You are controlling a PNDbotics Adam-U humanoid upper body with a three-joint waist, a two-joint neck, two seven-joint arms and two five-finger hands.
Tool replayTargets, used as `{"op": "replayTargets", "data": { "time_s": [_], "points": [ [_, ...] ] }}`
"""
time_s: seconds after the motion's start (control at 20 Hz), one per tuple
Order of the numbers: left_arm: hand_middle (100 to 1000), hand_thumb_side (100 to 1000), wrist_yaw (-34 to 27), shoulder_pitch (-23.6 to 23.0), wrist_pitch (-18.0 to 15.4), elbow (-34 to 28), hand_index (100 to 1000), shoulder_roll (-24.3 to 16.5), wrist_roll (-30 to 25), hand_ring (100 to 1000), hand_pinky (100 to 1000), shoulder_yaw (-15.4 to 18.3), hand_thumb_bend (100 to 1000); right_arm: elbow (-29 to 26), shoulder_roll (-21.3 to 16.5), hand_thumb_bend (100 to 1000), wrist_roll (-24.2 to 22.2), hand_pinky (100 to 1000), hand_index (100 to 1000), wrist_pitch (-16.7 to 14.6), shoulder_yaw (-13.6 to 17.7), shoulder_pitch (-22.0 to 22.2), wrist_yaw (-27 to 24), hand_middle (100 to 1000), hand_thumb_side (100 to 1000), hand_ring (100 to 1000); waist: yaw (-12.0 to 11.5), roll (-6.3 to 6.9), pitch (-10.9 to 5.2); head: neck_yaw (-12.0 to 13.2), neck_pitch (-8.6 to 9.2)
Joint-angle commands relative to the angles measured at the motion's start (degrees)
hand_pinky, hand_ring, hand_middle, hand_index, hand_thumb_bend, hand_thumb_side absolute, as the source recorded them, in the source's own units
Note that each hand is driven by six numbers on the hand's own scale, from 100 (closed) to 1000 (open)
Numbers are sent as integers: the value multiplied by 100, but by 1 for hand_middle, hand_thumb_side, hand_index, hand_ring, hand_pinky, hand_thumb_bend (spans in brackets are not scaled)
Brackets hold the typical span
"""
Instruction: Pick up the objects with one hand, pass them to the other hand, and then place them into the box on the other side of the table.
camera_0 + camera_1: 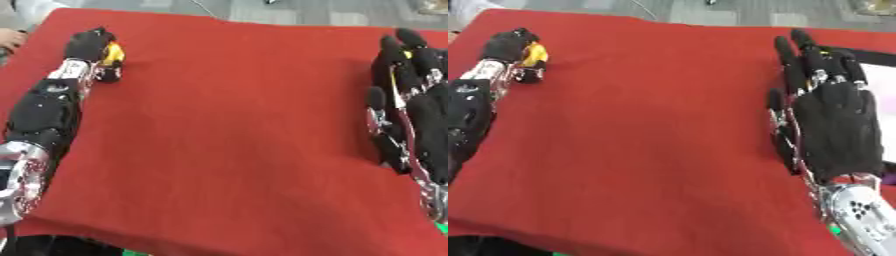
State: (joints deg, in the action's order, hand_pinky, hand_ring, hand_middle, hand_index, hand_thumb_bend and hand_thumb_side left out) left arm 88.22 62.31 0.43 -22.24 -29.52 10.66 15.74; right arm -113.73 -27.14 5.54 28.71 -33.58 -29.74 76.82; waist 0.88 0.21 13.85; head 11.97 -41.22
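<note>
A matte red cloth-covered table (227, 150) fills both views, its fabric smooth with slight rumpling at the near edge. At the far left, the robot's black left hand (90, 46) has its fingers curled round a small glossy yellow object (113, 52) (its shape is too blurred to name), holding it just above or on the cloth; I cannot tell which. The silver-jointed forearm trails back toward the lower left. The black right hand (837, 120) lies flat at the right side, fingers straight and slightly spread, well apart from the other. No writing is legible anywhere.
</note>
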Motion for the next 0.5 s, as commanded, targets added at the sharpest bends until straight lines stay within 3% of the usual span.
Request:
{"op": "replayTargets", "data": {
  "time_s": [0.05,0.25,0.5],
  "points": [
    [845,230,-218,157,58,-203,891,-245,61,793,830,95,163,-86,-58,100,-13,807,949,-20,51,-60,-20,902,100,713,-9,14,-112,-9,45],
    [852,235,-380,141,276,-212,895,-250,204,800,835,146,169,-86,-60,100,-17,805,949,-25,55,-59,-30,902,100,714,-7,13,-120,-6,56],
    [885,267,-541,129,386,50,920,-272,-73,829,860,-3,234,-86,-54,100,-11,805,948,-30,47,-61,-46,901,100,715,2,9,-117,-3,71]
  ]
}}
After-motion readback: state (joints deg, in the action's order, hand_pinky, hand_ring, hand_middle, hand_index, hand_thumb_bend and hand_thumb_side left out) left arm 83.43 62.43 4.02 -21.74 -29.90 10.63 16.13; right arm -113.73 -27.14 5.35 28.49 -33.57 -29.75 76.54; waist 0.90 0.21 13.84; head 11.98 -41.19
